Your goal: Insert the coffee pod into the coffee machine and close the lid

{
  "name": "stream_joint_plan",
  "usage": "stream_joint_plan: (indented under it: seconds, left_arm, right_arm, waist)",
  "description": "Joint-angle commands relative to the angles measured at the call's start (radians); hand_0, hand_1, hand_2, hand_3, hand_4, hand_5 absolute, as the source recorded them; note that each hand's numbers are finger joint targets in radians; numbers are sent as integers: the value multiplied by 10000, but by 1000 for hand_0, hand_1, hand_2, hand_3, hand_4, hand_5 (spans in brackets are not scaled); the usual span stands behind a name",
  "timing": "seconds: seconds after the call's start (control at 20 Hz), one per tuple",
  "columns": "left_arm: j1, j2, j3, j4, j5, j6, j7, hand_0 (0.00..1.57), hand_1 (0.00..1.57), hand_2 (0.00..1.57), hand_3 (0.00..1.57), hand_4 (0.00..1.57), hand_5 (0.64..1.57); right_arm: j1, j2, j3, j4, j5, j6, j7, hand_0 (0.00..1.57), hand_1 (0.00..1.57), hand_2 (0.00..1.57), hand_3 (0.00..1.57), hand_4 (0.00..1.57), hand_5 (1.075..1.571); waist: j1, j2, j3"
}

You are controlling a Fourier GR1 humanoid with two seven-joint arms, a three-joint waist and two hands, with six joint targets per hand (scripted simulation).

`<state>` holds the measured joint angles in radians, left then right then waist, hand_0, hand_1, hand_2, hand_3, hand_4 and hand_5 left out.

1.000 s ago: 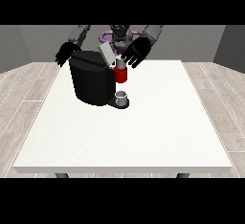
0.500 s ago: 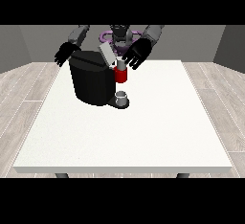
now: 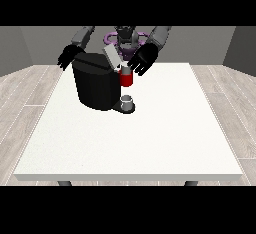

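Hand at the view's right (image 3: 142, 59), fingers spread and holding nothing, hovering just right of the raised lid (image 3: 112, 57) on the coffee machine (image 3: 97, 84); pod visible in the red holder.

A single front view looks from across the white table (image 3: 150, 143), set above its near edge and tilted down, facing the robot (image 3: 125, 38). It stands far enough back to take in the whole tabletop. The coffee machine (image 3: 97, 85) sits on the table's far side, left of centre, just before the robot.
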<state>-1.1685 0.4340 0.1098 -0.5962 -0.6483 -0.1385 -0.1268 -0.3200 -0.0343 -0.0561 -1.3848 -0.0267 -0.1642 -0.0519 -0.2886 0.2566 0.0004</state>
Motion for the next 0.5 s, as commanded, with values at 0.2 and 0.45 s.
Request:
stream_joint_plan:
  seconds: [0.2, 0.45]
  left_arm:
    - [61, -41, 68, 182, -59, -14, -123, 1204, 1204, 1226, 1089, 463, 1571]
    - [76, -282, -260, -280, -372, 206, -136, 1118, 1118, 1158, 990, 442, 1571]
  right_arm:
    - [254, 324, 407, -267, 246, -194, -101, 0, 0, 0, 0, 335, 1571]
    - [94, 19, -211, 691, 31, -38, -1038, 0, 0, 0, 0, 431, 1571]
  waist:
    - [-137, 45, -4]
    - [395, 283, 1]
